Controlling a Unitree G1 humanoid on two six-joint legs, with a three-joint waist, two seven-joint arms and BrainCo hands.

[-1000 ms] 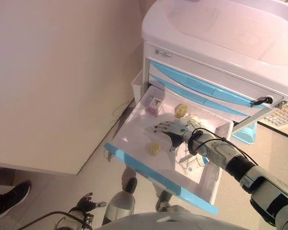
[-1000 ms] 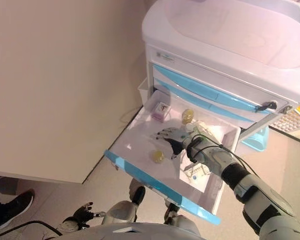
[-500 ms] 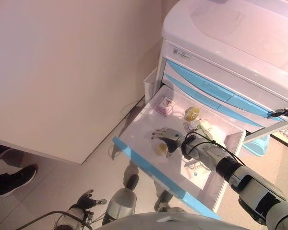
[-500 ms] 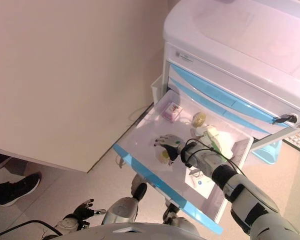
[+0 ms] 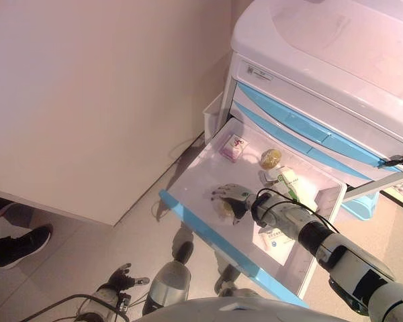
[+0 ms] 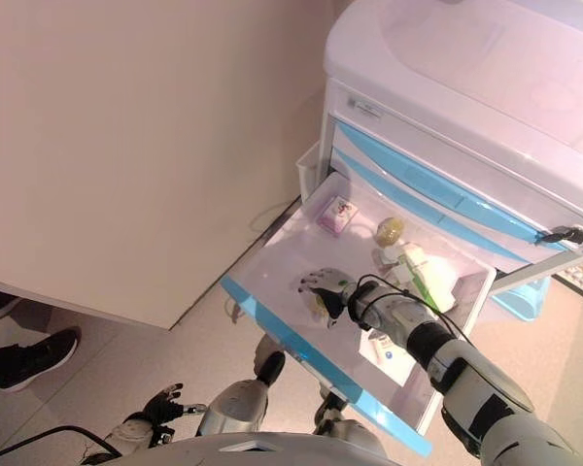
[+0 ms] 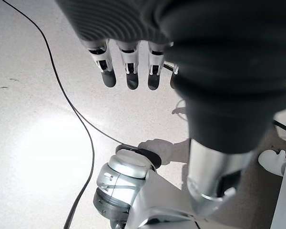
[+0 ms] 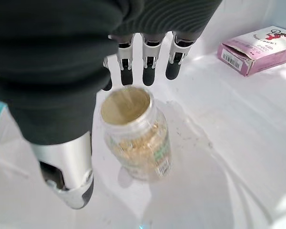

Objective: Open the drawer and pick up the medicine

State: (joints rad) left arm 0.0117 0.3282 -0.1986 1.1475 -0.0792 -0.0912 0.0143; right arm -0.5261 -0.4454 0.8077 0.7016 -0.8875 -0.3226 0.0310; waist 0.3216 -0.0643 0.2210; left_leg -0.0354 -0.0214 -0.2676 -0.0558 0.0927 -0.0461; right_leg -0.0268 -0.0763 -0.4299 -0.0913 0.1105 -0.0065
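The cart's lowest drawer (image 5: 188,182) stands pulled out. A small clear medicine jar (image 8: 133,129) with a tan lid stands upright near its front. My right hand (image 5: 235,196) hovers right over this jar (image 5: 225,208), open: the fingers (image 8: 148,67) reach straight past the lid and the thumb (image 8: 69,181) hangs beside it, not closed round it. My left hand (image 5: 119,278) hangs low by the floor, open and holding nothing.
Also in the drawer lie a pink box (image 5: 234,147), a second tan-lidded jar (image 5: 271,158), a white and green box (image 5: 292,182) and a blue and white box (image 5: 275,238). The white cart (image 5: 309,127) has shut blue drawers above. A person's shoe (image 5: 17,245) shows at left.
The camera has shifted. My right hand has moved toward the drawer's front and now sits over the small jar, which stood apart from it before. The left hand is unchanged.
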